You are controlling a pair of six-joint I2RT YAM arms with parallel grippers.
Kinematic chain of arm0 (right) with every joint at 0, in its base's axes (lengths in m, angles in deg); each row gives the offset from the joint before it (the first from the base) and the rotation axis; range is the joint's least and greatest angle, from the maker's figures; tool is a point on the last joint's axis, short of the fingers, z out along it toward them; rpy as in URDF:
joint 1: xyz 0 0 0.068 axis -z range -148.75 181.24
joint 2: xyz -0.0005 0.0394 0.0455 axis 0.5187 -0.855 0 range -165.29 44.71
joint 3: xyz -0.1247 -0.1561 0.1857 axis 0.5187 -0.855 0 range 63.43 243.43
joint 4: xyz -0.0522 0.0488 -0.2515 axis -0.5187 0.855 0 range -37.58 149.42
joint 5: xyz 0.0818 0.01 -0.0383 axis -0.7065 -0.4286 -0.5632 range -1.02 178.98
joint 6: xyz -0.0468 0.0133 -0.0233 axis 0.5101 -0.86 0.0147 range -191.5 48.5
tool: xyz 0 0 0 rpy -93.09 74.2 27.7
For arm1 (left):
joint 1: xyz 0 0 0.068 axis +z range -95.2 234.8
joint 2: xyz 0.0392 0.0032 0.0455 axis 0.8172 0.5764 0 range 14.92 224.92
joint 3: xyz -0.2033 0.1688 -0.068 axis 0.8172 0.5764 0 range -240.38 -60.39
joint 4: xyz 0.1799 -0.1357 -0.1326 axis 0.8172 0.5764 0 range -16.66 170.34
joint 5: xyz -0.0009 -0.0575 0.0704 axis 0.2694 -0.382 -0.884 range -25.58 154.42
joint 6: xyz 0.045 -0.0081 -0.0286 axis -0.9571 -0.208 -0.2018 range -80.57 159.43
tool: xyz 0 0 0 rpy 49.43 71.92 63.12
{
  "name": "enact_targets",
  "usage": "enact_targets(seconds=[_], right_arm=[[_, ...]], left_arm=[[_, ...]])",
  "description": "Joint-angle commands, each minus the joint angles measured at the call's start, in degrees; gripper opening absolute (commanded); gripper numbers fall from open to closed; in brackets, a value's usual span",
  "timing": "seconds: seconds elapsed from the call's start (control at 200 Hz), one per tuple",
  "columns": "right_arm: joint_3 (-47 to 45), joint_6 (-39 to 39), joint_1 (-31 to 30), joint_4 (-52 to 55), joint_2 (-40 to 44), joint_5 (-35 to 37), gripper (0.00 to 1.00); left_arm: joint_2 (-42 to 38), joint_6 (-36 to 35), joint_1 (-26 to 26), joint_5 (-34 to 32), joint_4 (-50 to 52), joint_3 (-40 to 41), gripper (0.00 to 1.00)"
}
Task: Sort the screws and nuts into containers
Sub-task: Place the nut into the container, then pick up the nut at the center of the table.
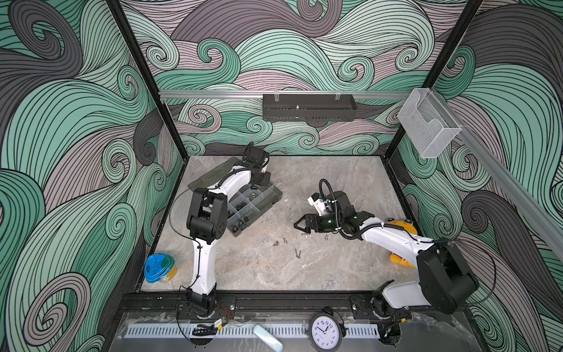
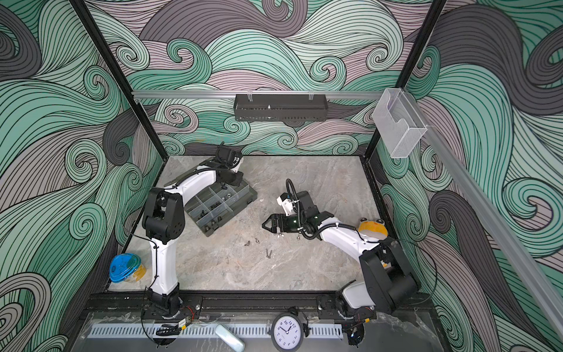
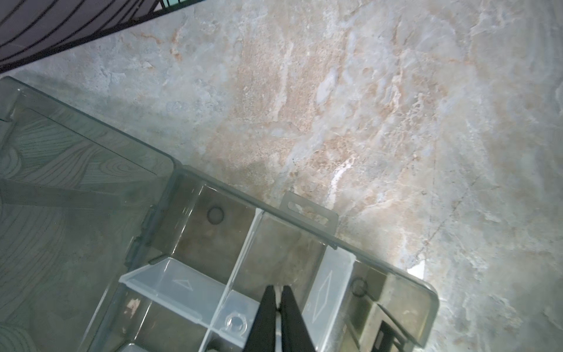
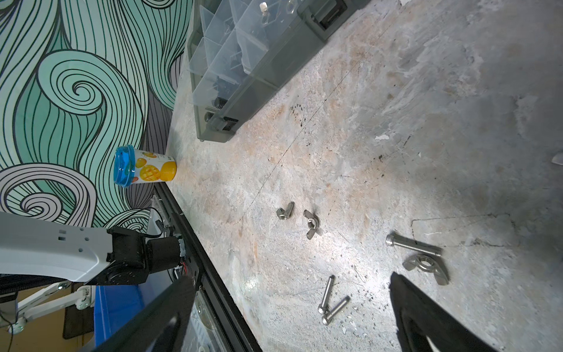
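Observation:
The grey-olive organiser lies open at the back left, with black fasteners in its near compartments. My left gripper hangs over a far compartment. Its jaws are shut to a slit, and a pale sliver that I cannot identify shows in it. A small silver nut lies in the compartment beside it. My right gripper is open and empty, low over loose parts on the table. These are silver screws and wing nuts.
The organiser's hinged lid lies flat toward the back wall. A blue-lidded tub stands at the front left corner. A yellow toy sits behind the right arm. A clear wall box and a black shelf hang above.

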Motion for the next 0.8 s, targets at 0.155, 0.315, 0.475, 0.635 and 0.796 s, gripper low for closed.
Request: enact_targets(seconds=[0.155, 0.315, 0.475, 0.635, 0.796], right_arm=[[-1.7, 1.4, 0.9, -0.3, 2.3, -0.9, 1.00], [-4.5, 0.9, 1.0, 1.1, 6.8, 0.1, 1.00], [-9.7, 0.2, 0.9, 2.7, 13.5, 2.0, 1.00], [-15.2, -2.0, 0.9, 2.8, 19.8, 2.8, 1.00], [-16.5, -2.0, 0.9, 5.1, 23.7, 3.2, 1.00]], left_arm=[[-2.9, -0.8, 0.1, -0.4, 0.3, 0.5, 0.18], [-9.7, -3.3, -0.2, 4.2, -0.4, 7.6, 0.19], [-21.2, -8.7, -3.2, 13.3, -3.3, 24.2, 0.21], [-31.2, -20.3, -9.8, 19.3, -5.3, 40.5, 0.27], [-31.5, -21.6, -17.2, 13.8, -3.1, 44.2, 0.30]])
